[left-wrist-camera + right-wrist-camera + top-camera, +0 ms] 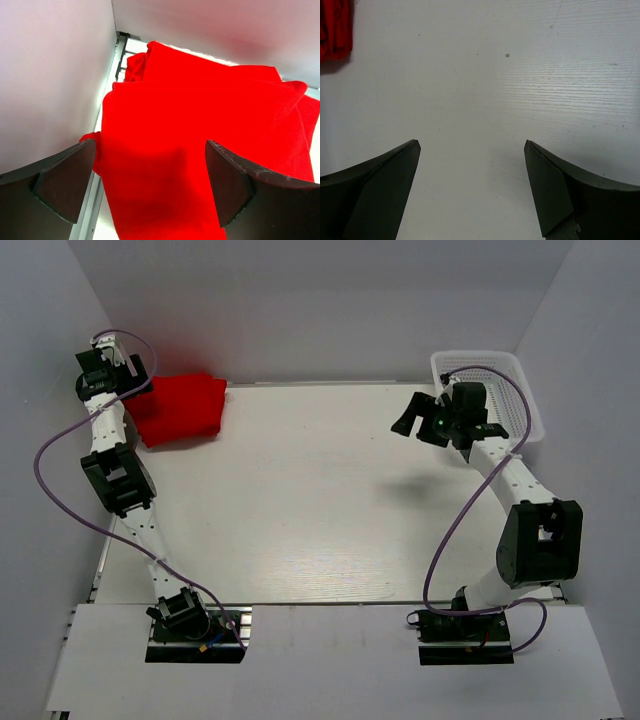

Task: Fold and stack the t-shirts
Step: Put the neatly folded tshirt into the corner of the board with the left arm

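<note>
Under both pairs of fingers, the pale surface point(330, 500) is carrying the work. Directly below the left fingers point(55, 180) the folded red t-shirts point(200, 130) are lying in a layered pile, running out beyond both fingertips and pressing close to the wall point(50, 75) on their left. Those fingers are hanging spread wide, gripping nothing, and I cannot tell whether they are touching the cloth.

Behind and to the right of the right fingers point(570, 190) a white basket point(480, 356) is sitting. These fingers are also spread and holding nothing, and are looking down on bare surface, with only a red edge of the pile showing far off to their left.

The pile is looking roughly squared, though its layers are sitting slightly askew, with one edge poking out to the right of the left fingers. To finish well, the left fingers should be lifting straight up so no fold gets dragged, or else nudging that edge inward.

No brand, label or readable writing is showing anywhere.
</note>
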Robot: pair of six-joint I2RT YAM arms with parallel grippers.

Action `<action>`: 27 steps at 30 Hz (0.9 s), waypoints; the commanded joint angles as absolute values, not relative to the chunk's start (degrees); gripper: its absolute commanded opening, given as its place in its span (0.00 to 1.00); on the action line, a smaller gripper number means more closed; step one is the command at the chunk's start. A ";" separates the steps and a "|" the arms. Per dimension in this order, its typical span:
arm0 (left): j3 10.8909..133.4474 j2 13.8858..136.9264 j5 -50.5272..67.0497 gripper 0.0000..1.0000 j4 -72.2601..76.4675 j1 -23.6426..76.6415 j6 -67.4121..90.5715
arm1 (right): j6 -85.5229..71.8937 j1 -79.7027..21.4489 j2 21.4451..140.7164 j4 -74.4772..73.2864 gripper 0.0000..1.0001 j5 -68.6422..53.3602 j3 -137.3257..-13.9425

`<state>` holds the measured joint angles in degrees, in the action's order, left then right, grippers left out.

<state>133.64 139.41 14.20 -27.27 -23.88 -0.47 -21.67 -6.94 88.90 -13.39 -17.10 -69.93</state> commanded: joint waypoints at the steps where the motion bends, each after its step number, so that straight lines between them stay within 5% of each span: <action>1: 132.81 138.08 15.64 1.00 -24.71 -23.64 1.05 | -20.13 -7.30 89.21 -13.80 0.90 -17.84 -72.68; 9: 132.28 140.62 17.39 0.98 -25.75 -23.64 6.59 | -19.42 -7.30 90.26 -15.73 0.90 -17.14 -74.88; 13: 131.67 142.38 18.72 0.75 -26.98 -23.64 7.73 | -19.25 -7.30 90.61 -16.26 0.90 -16.96 -75.50; 16: 129.38 141.86 18.02 0.70 -24.80 -23.64 8.43 | -18.81 -7.47 91.23 -16.61 0.90 -17.14 -76.38; 18: 128.33 141.24 17.40 0.51 -23.56 -23.64 8.44 | -18.81 -7.38 91.84 -16.87 0.90 -17.31 -76.73; 19: 128.32 141.24 18.71 0.33 -23.03 -23.64 9.13 | -18.72 -7.30 92.02 -16.96 0.90 -17.58 -76.82; 23: 128.32 140.72 22.32 0.02 -20.40 -23.12 9.76 | -18.63 -7.38 92.37 -16.96 0.90 -17.93 -77.52; 27: 127.18 138.61 23.47 0.00 -17.32 -23.12 10.28 | -18.19 -7.38 92.90 -17.14 0.90 -18.11 -78.40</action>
<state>128.03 143.15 20.32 -21.45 -23.77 9.15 -19.31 -7.25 92.71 -17.17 -17.12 -74.94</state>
